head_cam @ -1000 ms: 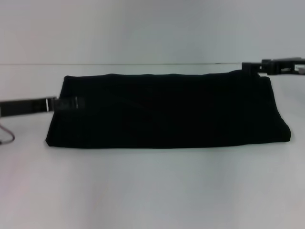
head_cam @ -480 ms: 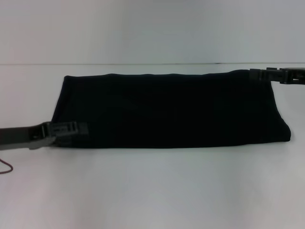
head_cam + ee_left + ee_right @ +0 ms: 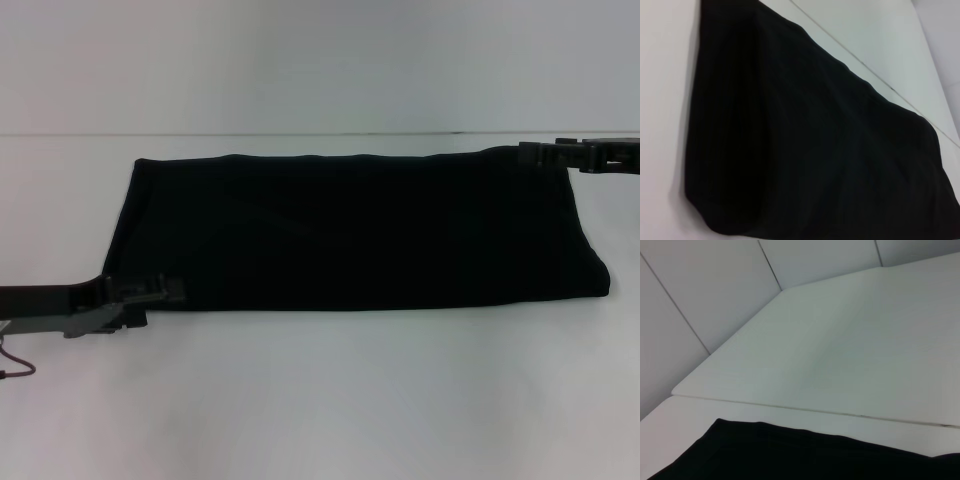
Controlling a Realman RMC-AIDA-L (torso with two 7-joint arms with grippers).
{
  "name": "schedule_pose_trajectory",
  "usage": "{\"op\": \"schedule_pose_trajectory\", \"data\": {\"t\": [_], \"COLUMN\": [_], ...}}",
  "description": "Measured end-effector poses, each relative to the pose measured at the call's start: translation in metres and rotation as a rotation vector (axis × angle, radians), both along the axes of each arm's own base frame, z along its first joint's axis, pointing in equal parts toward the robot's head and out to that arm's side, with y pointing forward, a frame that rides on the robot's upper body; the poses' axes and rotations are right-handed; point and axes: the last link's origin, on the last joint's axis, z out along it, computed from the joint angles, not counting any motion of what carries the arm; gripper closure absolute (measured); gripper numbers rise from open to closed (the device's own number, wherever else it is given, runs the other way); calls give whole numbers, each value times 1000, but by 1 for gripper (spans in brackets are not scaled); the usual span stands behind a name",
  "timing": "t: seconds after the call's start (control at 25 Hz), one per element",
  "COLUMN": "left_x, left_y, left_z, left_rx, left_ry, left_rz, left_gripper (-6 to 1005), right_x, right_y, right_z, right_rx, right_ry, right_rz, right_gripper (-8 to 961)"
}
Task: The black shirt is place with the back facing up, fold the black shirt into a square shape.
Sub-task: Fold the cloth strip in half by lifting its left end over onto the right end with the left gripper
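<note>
- From the head camera I see the black shirt (image 3: 355, 232) lying flat on the white table (image 3: 330, 400), already folded into a long horizontal band — wide from side to side, short from front to back.
- The band runs across most of the middle of the table, with its far edge close to the seam across the white table top.
- The left gripper (image 3: 150, 292) is low at the shirt's near left corner, its tip touching or overlapping the cloth edge; the arm reaches in from the left border of the view.
- I can't tell whether the left fingers are spread or closed, nor whether any fabric is pinched — dark gripper against dark cloth.
- The right gripper (image 3: 540, 153) sits at the shirt's far right corner, right at the cloth's top edge, with its arm coming in from the right border.
- Same trouble there: I cannot tell if it is clamped on the corner or merely beside it.
- The left wrist camera is filled by the shirt (image 3: 805, 145), showing a soft rounded fold along one edge and pale table beside it.
- The right wrist camera shows only a strip of the shirt's edge (image 3: 805, 455) against the table, with the panelled wall beyond.
- A thin reddish cable (image 3: 18, 362) hangs near the left arm.
</note>
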Motion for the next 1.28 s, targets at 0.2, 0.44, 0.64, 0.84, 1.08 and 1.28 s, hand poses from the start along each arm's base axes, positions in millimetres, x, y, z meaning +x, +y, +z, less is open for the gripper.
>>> {"op": "schedule_pose_trajectory", "data": {"t": [0.2, 0.44, 0.64, 0.84, 1.08, 1.28], "left_x": [4, 4, -4, -12, -14, -14], "left_y": [2, 7, 3, 2, 7, 8], "left_z": [1, 2, -2, -11, -11, -7], "left_rx": [10, 21, 13, 24, 46, 51], "left_ry": [-16, 6, 8, 8, 22, -5], "left_rz": [-17, -11, 34, 85, 108, 160], "left_gripper": [92, 95, 97, 100, 103, 105], "right_x": [0, 1, 2, 4, 3, 5], "right_y": [0, 1, 1, 2, 3, 2], "right_z": [0, 0, -1, -2, -4, -3], "right_rx": [2, 9, 13, 24, 20, 22], "right_ry": [-5, -8, -9, -13, -17, -15], "right_rz": [4, -1, -6, -17, -17, -24], "right_gripper": [126, 127, 127, 126, 125, 126]}}
